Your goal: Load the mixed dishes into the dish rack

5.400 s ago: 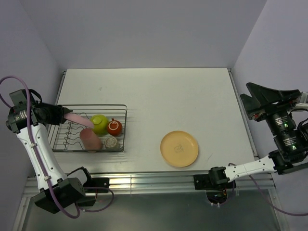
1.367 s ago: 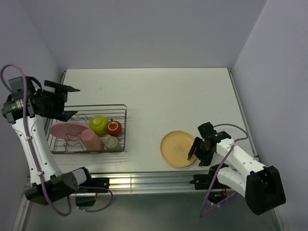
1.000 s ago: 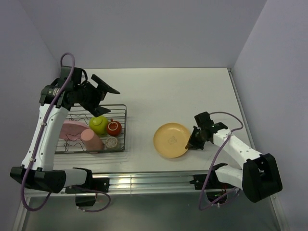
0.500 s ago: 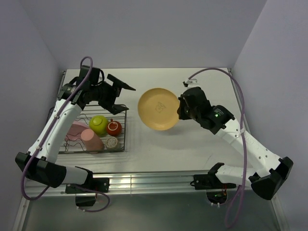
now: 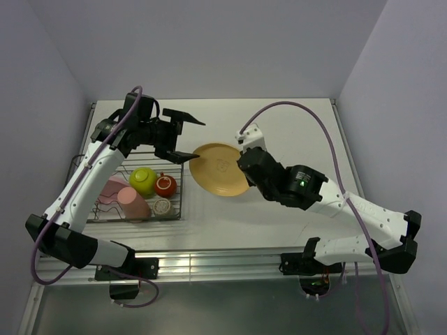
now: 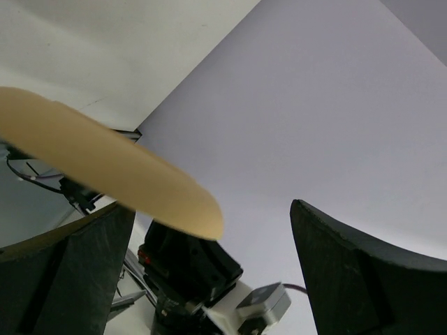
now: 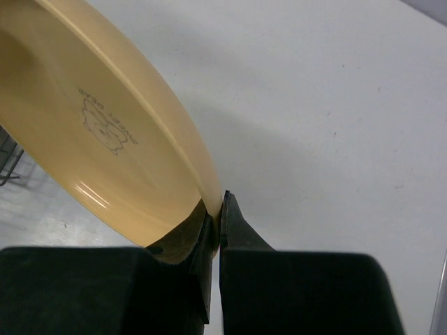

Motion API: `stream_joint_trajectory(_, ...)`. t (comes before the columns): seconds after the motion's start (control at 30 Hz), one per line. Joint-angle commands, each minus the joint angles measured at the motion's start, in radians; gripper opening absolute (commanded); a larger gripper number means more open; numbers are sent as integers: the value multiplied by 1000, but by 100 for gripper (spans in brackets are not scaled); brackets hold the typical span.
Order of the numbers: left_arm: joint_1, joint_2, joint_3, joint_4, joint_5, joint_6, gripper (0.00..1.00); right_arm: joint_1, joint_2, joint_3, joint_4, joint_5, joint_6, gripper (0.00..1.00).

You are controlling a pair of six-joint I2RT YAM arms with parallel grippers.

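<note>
The right gripper (image 7: 215, 209) was clenched on the rim of the yellow-orange plate (image 5: 218, 169), held tilted in the air just beside the dish rack's (image 5: 181, 185) right end. The left gripper (image 5: 186, 135) hung above the rack's far right corner, spread wide, with the plate's edge between its fingers. Inside the rack lay the pink plate (image 5: 112, 187), lime-green bowl (image 5: 144, 179) and salmon-pink cup (image 5: 133, 204).

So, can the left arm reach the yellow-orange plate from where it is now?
Probably yes. The left gripper is open, and in its wrist view the rim of the yellow-orange plate shows between its fingers, with nothing in the way. The right gripper is shut on the opposite rim.
</note>
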Motion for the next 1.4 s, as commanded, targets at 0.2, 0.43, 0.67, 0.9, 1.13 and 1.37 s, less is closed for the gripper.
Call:
stream_joint_trajectory(0.2,-38,-10,19,-72,49,-38,99,244,0,83,212,274,-183,0)
stream_joint_trajectory(0.43,-41,-78,-75,55,65,-50,71,334,24,95,381,317,-363,0)
stream_joint_trajectory(0.67,-40,-164,-254,291,143,-119,0,335,15,129,373,235,-392,0)
stream_joint_trajectory(0.9,-38,-138,-208,288,177,-71,0,248,8,161,246,8,-273,73)
stream_joint_trajectory(1.13,-40,-128,-198,253,207,-41,0,116,-55,143,243,-180,-280,89)
stream_joint_trajectory(1.37,-40,-153,-189,259,206,-70,0,79,-9,169,241,-204,-309,68)
